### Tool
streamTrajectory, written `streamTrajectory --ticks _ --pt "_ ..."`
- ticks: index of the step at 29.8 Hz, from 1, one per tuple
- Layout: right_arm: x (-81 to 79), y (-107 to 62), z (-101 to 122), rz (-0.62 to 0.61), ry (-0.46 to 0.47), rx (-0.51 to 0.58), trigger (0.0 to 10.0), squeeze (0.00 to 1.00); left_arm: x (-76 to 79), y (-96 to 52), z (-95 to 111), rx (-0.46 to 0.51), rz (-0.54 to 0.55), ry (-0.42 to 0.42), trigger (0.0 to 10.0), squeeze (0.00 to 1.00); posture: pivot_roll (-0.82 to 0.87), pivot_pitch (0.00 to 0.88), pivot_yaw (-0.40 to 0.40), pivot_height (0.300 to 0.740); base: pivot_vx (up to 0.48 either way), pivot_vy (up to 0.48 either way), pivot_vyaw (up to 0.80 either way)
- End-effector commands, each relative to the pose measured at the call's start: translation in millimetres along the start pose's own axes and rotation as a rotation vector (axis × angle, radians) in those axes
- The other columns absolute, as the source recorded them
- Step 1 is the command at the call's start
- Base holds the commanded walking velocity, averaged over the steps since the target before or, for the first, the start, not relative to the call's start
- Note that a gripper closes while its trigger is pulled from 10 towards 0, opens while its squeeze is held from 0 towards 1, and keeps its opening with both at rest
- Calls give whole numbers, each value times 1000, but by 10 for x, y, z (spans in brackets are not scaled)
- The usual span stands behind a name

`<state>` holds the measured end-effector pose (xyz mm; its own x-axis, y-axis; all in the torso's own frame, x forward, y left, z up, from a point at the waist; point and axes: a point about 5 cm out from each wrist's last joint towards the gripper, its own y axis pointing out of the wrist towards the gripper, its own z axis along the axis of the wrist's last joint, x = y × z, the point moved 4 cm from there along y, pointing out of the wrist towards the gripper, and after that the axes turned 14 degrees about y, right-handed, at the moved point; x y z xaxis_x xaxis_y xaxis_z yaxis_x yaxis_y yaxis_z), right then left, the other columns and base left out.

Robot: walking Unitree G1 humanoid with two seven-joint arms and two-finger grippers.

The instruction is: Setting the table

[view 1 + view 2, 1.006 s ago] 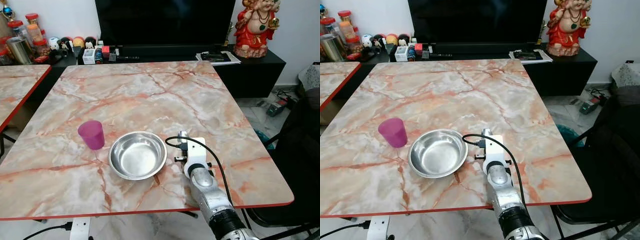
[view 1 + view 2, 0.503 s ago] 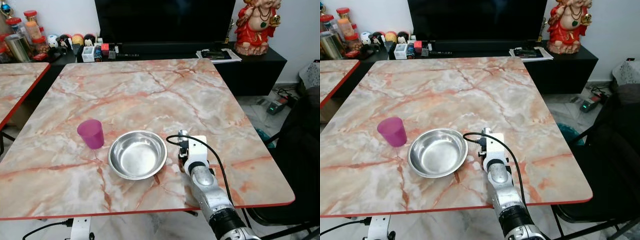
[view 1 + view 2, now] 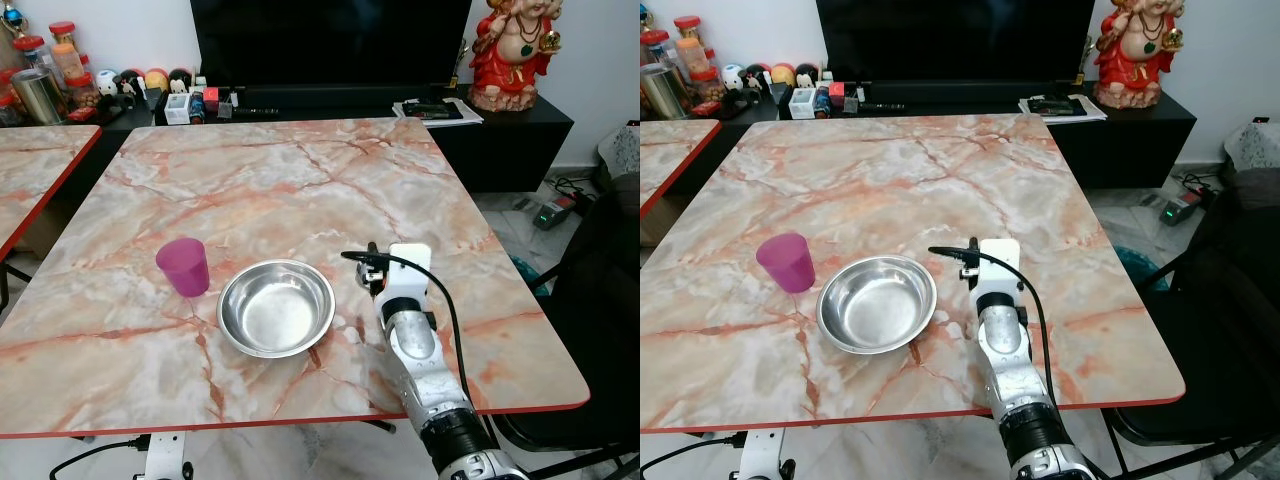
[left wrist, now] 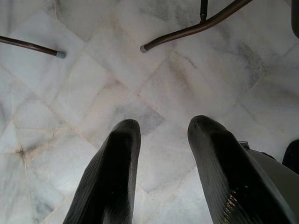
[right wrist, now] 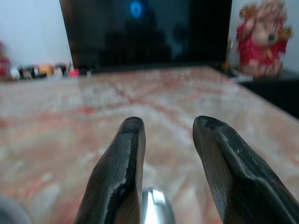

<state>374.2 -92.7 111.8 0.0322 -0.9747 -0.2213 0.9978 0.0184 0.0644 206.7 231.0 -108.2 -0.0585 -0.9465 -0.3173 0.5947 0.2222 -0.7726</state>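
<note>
A steel bowl [image 3: 276,307] sits near the front of the marble table [image 3: 300,180]. A purple cup [image 3: 184,266] stands upright just to its left. My right arm [image 3: 415,345] reaches over the table's front edge, its wrist [image 3: 408,272] just right of the bowl. The right wrist view shows my right gripper [image 5: 168,126] open and aimed across the tabletop. A small shiny silver piece [image 5: 157,205] shows low between its fingers; I cannot tell what it is. My left gripper [image 4: 161,128] hangs open over the tiled floor.
A black TV cabinet [image 3: 330,100] with small items runs along the table's far side, and a red figurine [image 3: 512,50] stands at its right end. A second marble table [image 3: 35,165] stands to the left. A dark chair [image 3: 600,330] is at the right.
My right wrist has risen and moved a little to the right of the bowl. Bowl and cup stay put.
</note>
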Motion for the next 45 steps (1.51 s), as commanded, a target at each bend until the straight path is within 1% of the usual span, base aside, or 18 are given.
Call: streamTrajectory --ticks 1,2,3,5,8,17,21,29,38,45 --pt "-60 71 286 25 3 120 10000 0 6 9 56 14 -1 -23 10000 0 -25 0 1 740 0 0 0" --pt "-60 71 286 25 3 120 10000 0 6 9 56 14 -1 -23 10000 0 -25 0 1 740 0 0 0" --pt "-65 90 350 32 1 146 10000 0 6 11 72 19 -1 -28 10000 0 -23 0 -4 740 0 0 0" --pt "-57 108 393 32 4 163 10000 0 11 12 86 24 -2 -36 10000 0 -21 0 -6 740 0 0 0" --pt "-80 131 455 59 -44 192 10000 0 30 12 111 36 -8 -59 10000 0 -16 0 -17 740 0 0 0" --pt "-99 127 432 74 -40 185 10000 0 42 2 49 17 0 -80 10000 0 -22 0 -21 740 0 0 0" --pt "-118 130 452 79 -40 195 10000 0 28 2 39 15 5 -85 10000 0 -23 0 -20 740 0 261 0" --pt "-151 144 463 95 -42 196 10000 0 0 10 73 22 7 -69 10000 0 -26 0 -9 740 0 320 0" --pt "-190 127 426 105 -53 186 10000 0 -25 12 78 24 9 -56 10000 0 -23 0 1 740 0 367 0" --pt "-221 119 418 108 -43 190 10000 0 -43 13 72 22 11 -49 10000 0 -25 0 12 740 0 386 0"
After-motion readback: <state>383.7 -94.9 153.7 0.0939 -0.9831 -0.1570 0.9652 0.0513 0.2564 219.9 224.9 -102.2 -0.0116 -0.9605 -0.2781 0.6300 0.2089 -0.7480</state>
